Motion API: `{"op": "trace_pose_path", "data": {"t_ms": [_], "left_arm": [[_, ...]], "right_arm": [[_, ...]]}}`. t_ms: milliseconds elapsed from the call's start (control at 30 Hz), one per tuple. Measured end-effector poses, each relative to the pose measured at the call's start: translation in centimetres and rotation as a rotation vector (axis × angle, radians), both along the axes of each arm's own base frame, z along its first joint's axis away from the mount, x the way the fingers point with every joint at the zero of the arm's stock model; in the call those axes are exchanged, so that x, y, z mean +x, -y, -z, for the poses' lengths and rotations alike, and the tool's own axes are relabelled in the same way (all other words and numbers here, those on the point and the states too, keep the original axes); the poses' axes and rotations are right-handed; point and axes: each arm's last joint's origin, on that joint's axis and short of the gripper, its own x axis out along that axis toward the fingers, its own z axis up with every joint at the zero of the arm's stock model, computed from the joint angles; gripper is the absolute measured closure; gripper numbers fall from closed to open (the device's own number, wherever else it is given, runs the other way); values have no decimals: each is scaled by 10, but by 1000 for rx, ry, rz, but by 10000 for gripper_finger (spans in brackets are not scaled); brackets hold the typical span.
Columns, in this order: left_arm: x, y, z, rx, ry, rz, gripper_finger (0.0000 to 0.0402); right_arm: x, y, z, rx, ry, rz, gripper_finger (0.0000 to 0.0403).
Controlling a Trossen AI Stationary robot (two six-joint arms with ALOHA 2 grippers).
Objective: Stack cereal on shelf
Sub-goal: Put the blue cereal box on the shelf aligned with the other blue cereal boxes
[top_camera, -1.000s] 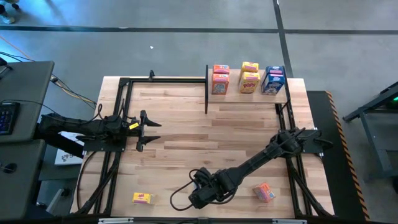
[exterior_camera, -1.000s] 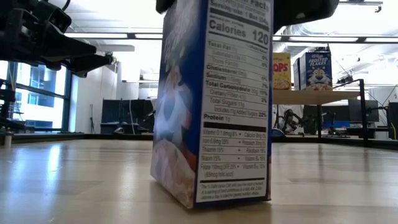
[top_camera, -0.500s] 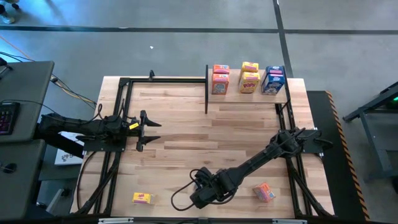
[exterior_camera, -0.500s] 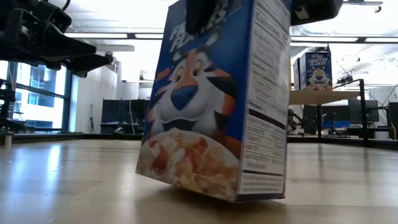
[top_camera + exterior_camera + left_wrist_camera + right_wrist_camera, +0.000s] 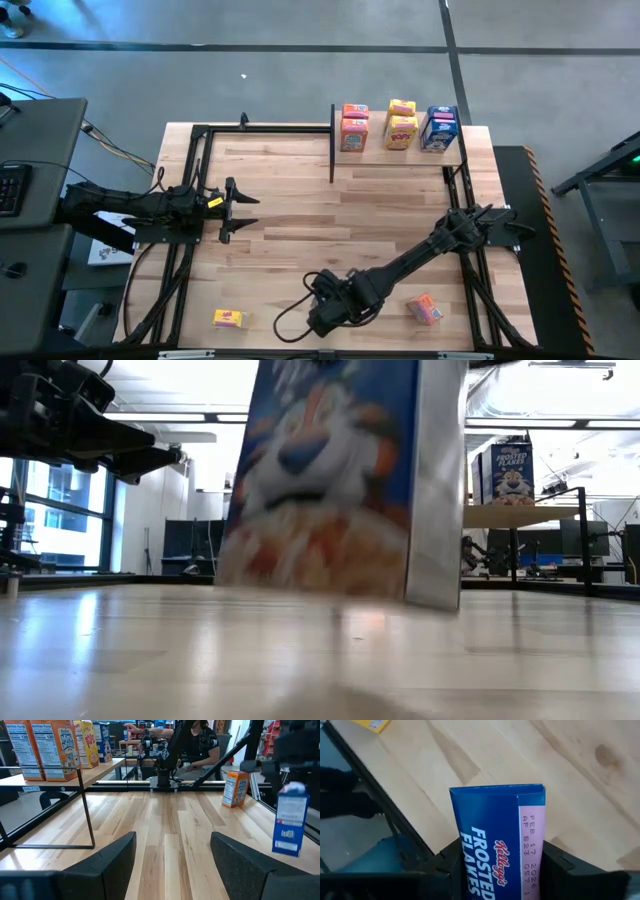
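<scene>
A blue cereal box (image 5: pixel 340 470) hangs just above the tabletop near the table's front edge, with my right gripper (image 5: pixel 502 870) shut on it. In the high view my right gripper (image 5: pixel 328 310) hides it. Farther off, the left wrist view shows the same box (image 5: pixel 290 825). The shelf (image 5: pixel 400 152) at the far right carries orange (image 5: pixel 354 128), yellow (image 5: pixel 402 125) and blue (image 5: pixel 440 128) boxes standing upright. A yellow box (image 5: pixel 230 318) and an orange box (image 5: pixel 424 309) lie on the table near the front edge. My left gripper (image 5: pixel 172 865) waits open at the left side. My right gripper pinches the blue box near its top end (image 5: pixel 465 855) between its two fingers. One finger lies on each broad face, and they come from above, pointing down. The box hangs upright below the fingers, its bottom edge (image 5: pixel 330 595) clear of the table.
Black metal frame rails (image 5: pixel 190 250) run along the table's left and right sides. A black cable (image 5: pixel 290 318) loops beside my right gripper. The middle of the plank tabletop (image 5: pixel 330 215) is bare wood. A person (image 5: pixel 200 740) sits beyond the table's edge.
The blue box stood flat on the table with its narrow printed side toward the low camera. It has turned its front toward that camera, tipped onto one bottom edge, and then risen clear of the table in my right gripper.
</scene>
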Motion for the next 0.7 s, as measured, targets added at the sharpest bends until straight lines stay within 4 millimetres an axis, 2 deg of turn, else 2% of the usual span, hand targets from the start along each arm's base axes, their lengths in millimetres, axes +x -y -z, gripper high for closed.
{"op": "trace_pose_path", "data": {"t_ms": [433,700], "left_arm": [[0,0,-1,-15,15,-4,156],[-1,-7,-17,-1,66,-205,156]], "right_arm": [[-15,21,-59,-159,-82,-250,246],[-34,34,-74,-226,-186,-391,247]]}}
